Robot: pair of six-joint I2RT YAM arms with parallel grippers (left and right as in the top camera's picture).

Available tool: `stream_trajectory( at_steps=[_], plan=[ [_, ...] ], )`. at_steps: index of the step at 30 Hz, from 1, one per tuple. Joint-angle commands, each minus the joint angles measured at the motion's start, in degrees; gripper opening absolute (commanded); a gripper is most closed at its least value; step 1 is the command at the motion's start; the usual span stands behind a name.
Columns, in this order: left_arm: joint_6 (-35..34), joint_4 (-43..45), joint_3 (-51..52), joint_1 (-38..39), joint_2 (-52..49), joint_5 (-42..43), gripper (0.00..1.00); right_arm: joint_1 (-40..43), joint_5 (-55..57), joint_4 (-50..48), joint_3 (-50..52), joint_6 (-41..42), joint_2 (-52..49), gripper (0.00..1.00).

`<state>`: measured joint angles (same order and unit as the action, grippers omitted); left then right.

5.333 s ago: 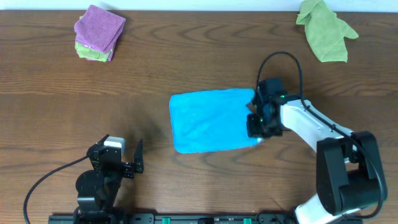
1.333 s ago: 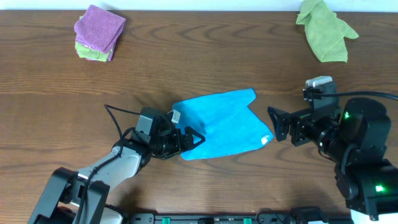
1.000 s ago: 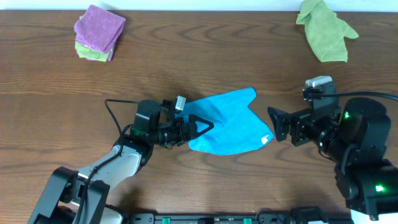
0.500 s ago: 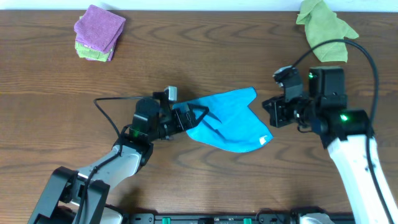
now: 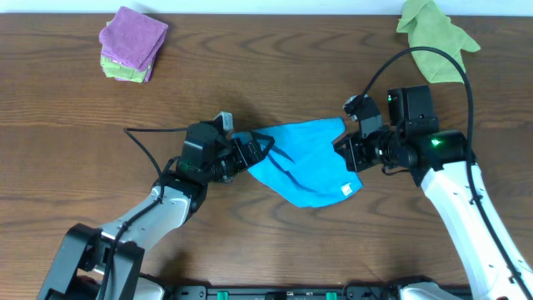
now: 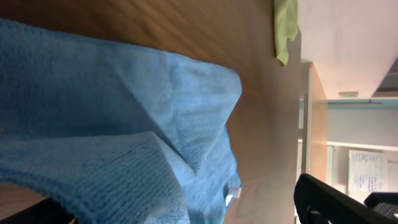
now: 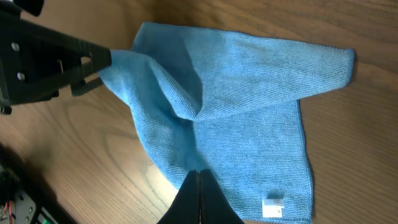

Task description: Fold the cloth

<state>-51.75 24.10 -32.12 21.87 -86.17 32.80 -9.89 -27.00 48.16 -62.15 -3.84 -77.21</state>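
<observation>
The sky-blue cloth lies at the table's middle with its left part lifted and folded over to the right. Its white tag sits at the front right corner, also seen in the right wrist view. My left gripper is open at the cloth's left corner, which is raised above the table; the right wrist view shows this. In the left wrist view the cloth fills the left part of the frame and a jaw shows at the lower right. My right gripper is shut and empty, high above the cloth's right part.
A purple folded cloth on a green one sits at the back left. An olive-green cloth lies at the back right, also in the left wrist view. The right arm faces the left gripper.
My left gripper moved rightward to the cloth's left part and stayed open. My right arm rose and now hovers at the cloth's right edge.
</observation>
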Motion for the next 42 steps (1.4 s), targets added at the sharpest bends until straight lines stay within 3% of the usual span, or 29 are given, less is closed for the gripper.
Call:
stream_trajectory(
  at_steps=[1, 16, 21, 28, 36, 39, 42],
  plan=[
    [3.8, -2.1, -0.4, -0.1, -0.3, 1.7, 0.96, -0.5, 0.0, 0.0, -0.7, -1.2, 0.1, 0.01],
    [13.2, -21.8, -0.2, -0.1, -0.3, -5.1, 0.96, -0.5, 0.0, 0.1, -0.7, -1.3, 0.1, 0.01],
    [12.7, -23.9, -0.2, 0.4, -0.3, -4.0, 0.97, -0.6, 0.0, -2.2, -0.7, -3.5, -1.2, 0.01],
    [13.7, -17.4, -2.4, -3.1, 4.0, -2.6, 0.98, -0.7, 1.2, -2.1, -0.7, -3.5, -3.0, 0.01],
    [20.2, -25.5, -7.1, -5.4, 7.7, -10.7, 0.96, -0.7, 1.5, -2.2, -0.7, -3.5, -3.0, 0.01],
    [20.0, -26.0, -7.1, -5.4, 7.3, -10.7, 0.96, -0.7, 2.1, -2.1, -0.7, -3.5, -3.0, 0.01],
    [20.1, -32.3, -7.1, -5.2, 7.1, -8.5, 0.96, -0.6, 7.3, -1.3, -0.7, -3.5, -3.5, 0.01]
  ],
)
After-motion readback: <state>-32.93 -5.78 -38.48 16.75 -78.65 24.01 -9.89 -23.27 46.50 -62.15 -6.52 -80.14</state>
